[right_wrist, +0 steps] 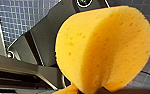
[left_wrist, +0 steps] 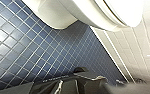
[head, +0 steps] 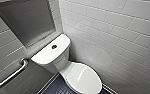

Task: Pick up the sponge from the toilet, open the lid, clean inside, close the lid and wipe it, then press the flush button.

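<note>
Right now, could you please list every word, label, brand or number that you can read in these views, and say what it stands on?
None: there is no readable text in any view.
The toilet, its lid, the flush button, the sponge, the wall tiles and the grab bar bear no lettering that I can make out.

Head high above toilet [head: 66, 65]; wrists low, facing floor [left_wrist: 41, 50].

On my left wrist feed I see the toilet [left_wrist: 73, 12], its glossy white bowl curving over a dark blue small-tiled floor [left_wrist: 41, 52]; white wall tiles [left_wrist: 141, 55] meet that floor just beside the bowl, and my arm's dark hardware [left_wrist: 86, 83] sits nearest the lens
</note>
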Robot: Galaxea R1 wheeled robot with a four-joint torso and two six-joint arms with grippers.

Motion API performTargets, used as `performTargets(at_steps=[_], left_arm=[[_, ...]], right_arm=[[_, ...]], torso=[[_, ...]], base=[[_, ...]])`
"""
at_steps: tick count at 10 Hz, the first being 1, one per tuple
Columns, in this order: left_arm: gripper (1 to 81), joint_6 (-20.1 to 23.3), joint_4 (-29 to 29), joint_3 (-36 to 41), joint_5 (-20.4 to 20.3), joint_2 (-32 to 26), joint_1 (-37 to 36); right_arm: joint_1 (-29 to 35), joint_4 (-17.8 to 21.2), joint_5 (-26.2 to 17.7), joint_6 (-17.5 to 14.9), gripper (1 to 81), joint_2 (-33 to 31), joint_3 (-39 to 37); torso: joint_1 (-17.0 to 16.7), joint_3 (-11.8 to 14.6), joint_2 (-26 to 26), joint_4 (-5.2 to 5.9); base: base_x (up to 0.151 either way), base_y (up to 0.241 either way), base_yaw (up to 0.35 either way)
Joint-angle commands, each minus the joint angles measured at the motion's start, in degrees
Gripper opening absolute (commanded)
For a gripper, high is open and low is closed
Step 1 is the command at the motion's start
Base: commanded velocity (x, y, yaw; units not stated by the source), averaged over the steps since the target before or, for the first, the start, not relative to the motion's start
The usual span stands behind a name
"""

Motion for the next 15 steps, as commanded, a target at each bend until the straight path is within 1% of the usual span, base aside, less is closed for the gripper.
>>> performTargets(at_steps=[1, 2, 3, 4, 5, 7, 11, 12, 13, 14, 15], left_arm=[[81.1, -0.1, -2.0, 3.3, 4.2, -1.3, -3.9], [81.1, -0.1, -2.1, 3.3, 4.2, -1.1, -3.9], [81.1, -0.1, -2.2, 3.3, 4.2, -1.0, -3.9], [81.1, -0.2, -2.2, 3.3, 4.2, -1.0, -3.9], [81.1, -0.2, -2.2, 3.3, 4.1, -0.7, -3.9], [81.1, -1.4, -2.7, 3.4, 4.2, 0.0, -5.3], [81.1, -1.5, -4.2, 5.8, 4.3, 0.1, -6.6], [81.1, -1.5, -4.2, 5.9, 4.4, 0.5, -6.6], [81.1, -1.5, -4.1, 5.9, 5.3, 0.8, -6.6], [81.1, -1.5, -4.1, 5.9, 6.1, 1.0, -6.6], [81.1, -1.5, -4.2, 5.9, 6.1, 0.9, -6.6]], right_arm=[[-0.5, -1.6, -4.6, -0.2, 1.0, -1.1, -0.3], [-0.4, -1.6, -4.6, -0.2, 1.0, -0.8, -0.3], [-0.3, -1.6, -4.7, -0.2, 1.0, -0.7, -0.3], [-0.4, -1.7, -4.6, -0.2, 1.0, -0.6, -0.4], [-0.6, -1.7, -4.6, -0.2, 1.0, -0.5, -0.7], [-0.6, -1.7, -4.6, -0.2, 1.0, -0.4, -0.7], [-0.4, -2.3, -4.9, -0.2, 1.0, 0.3, -1.2], [-0.5, -2.9, -4.9, -0.2, 1.0, 0.3, -1.2], [-0.4, -3.1, -4.9, -0.2, 1.0, 0.4, -1.2], [-0.3, -3.2, -4.9, -0.2, 1.0, 0.6, -1.1], [-0.3, -3.2, -4.9, -0.2, 1.0, 0.7, -1.2]], torso=[[0.1, 0.0, -0.1, 0.0], [-0.3, 0.0, 0.6, 0.0], [3.1, 0.0, -4.6, 0.0], [3.1, 0.0, -4.7, 0.0], [3.8, 0.0, -6.0, 0.0], [6.2, 0.0, -10.0, 0.0], [11.5, 0.0, -18.6, 0.0], [12.7, 0.0, -20.5, -2.43], [14.0, 0.0, -22.8, -4.62], [15.1, 0.0, -24.5, -5.72], [12.5, 0.0, -20.6, -4.45]], base=[[0.0, 0.0, 0.0], [0.0, 0.0, 0.0], [0.0, 0.0, 0.0], [0.0, 0.0, 0.0], [0.0, 0.0, 0.0], [0.0, 0.0, 0.0], [0.0, 0.0, 0.0], [0.0, 0.0, 0.0], [0.0, 0.0, 0.0], [0.0, 0.0, 0.0], [0.0, 0.0, 0.0]])
